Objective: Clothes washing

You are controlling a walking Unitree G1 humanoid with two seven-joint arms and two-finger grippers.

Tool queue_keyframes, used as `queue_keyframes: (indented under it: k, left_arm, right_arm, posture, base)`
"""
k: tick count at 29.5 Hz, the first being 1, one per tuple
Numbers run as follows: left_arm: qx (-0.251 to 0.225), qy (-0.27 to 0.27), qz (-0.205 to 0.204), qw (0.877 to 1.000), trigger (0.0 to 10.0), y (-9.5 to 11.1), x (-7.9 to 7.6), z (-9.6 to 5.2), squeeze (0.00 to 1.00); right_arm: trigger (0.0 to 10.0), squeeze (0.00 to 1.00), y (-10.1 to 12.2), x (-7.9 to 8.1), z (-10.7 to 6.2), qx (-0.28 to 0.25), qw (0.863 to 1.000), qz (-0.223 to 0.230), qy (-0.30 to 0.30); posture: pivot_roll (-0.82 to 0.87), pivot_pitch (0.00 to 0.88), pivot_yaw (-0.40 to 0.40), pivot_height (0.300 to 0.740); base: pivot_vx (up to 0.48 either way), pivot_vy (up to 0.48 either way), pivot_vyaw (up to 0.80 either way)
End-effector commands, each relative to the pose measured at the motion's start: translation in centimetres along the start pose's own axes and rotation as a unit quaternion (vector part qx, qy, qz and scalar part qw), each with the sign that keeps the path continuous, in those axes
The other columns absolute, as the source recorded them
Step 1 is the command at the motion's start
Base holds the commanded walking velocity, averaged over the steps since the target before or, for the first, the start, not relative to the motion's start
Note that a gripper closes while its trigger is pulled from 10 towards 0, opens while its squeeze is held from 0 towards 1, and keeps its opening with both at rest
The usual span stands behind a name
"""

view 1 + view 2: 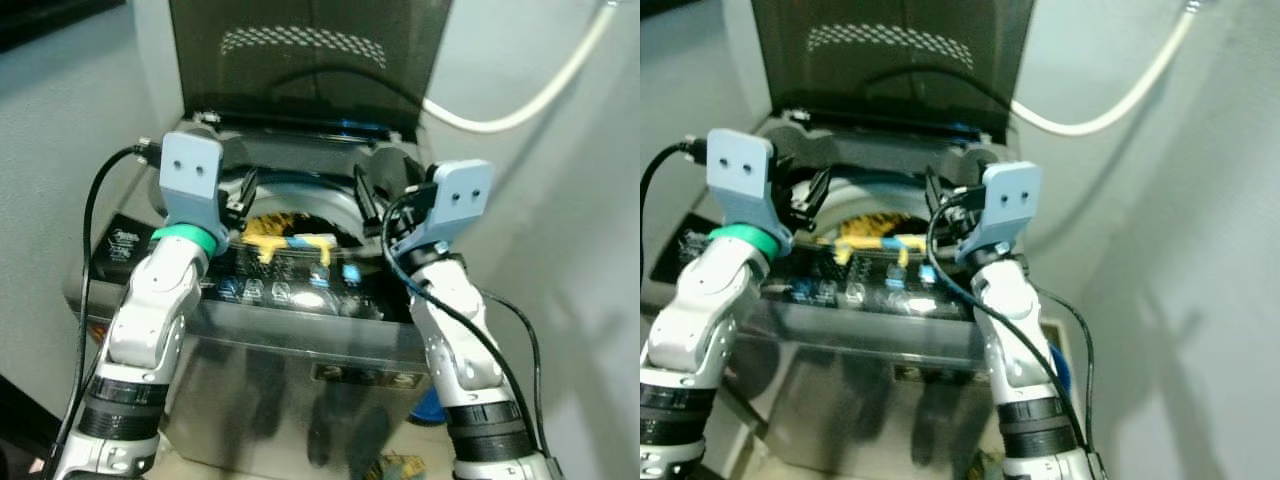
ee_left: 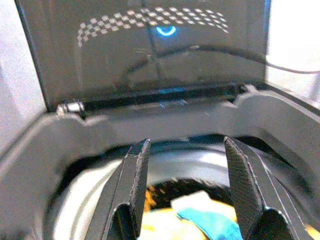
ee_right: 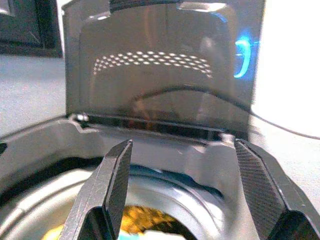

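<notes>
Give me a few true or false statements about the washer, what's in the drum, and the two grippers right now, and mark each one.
1. The washer's lid stands open. True.
2. The drum is empty. False: yellow and blue laundry lies in it.
3. The left gripper is shut on a cloth. False: its fingers are spread apart over the drum with nothing between them.
4. The right gripper is open above the drum's rim. True.
5. A white hose runs along the wall beside the washer. True.
6. Both grippers hang down by the floor. False: both are raised over the washer's opening.
</notes>
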State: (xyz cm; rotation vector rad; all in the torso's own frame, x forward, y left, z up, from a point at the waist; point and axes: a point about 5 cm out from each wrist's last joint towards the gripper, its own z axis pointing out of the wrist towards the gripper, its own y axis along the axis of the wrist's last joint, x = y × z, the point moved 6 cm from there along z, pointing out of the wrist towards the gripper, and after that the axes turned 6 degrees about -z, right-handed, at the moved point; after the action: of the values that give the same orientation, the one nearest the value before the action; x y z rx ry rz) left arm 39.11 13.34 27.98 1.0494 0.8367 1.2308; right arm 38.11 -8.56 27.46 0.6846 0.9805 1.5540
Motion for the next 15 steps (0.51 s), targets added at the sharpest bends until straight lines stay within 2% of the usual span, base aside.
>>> queue_keyframes:
  k: [1, 15]
  left_arm:
    - [0.003, 0.0, 0.004, 1.0, 10.0, -0.29, 0.13, -0.08, 0.0]
    - [0.003, -0.002, 0.001, 1.0, 10.0, -0.4, -0.09, 0.01, 0.0]
  right_arm:
    - [10.0, 0.0, -0.1, 0.29, -0.1, 0.001, 1.0, 0.002, 0.001]
    - [10.0, 0.0, -0.51, 0.43, -0.32, 0.007, 1.0, -0.003, 0.005]
  posture:
    - [0.11, 0.0, -0.003, 0.72]
    - [0.11, 0.0, 0.002, 0.72]
  base:
    - [-0.412, 0.0, 0.0]
    - [-0.411, 0.0, 0.0]
